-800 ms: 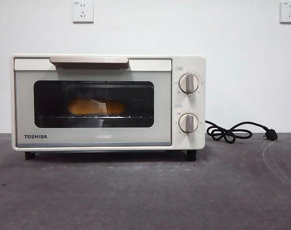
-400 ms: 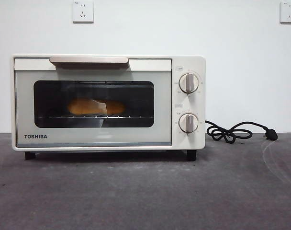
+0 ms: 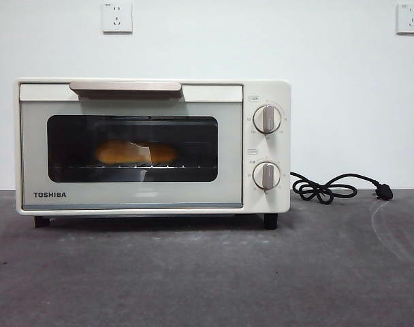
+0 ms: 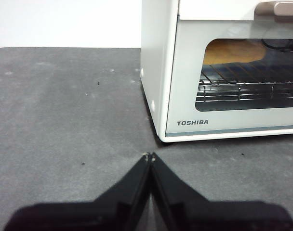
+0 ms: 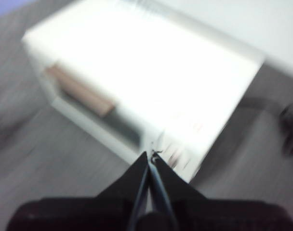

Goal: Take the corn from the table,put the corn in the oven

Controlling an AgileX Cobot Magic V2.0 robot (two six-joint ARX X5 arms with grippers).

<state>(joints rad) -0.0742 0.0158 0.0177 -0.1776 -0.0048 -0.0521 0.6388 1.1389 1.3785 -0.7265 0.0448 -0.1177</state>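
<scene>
Both sets of jaws are pressed together, empty.

Front view shows you the corn [image 3: 135, 152] on the rack inside the closed oven [image 3: 152, 146]. Your left gripper [image 4: 150, 156] sits low over the table [image 4: 64, 120], oven ahead. Your right gripper [image 5: 151, 155] hangs above the blurred oven top.

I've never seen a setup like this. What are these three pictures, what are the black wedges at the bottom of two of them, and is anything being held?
It is a two-armed robot at a table. One picture comes from a low camera facing the oven; its door is shut, with the corn on the rack inside. The other two come from cameras on the wrists. The black wedges are the left gripper and right gripper, both with jaws closed and holding nothing. The right wrist picture is blurred. A black cord lies beside the oven.
</scene>
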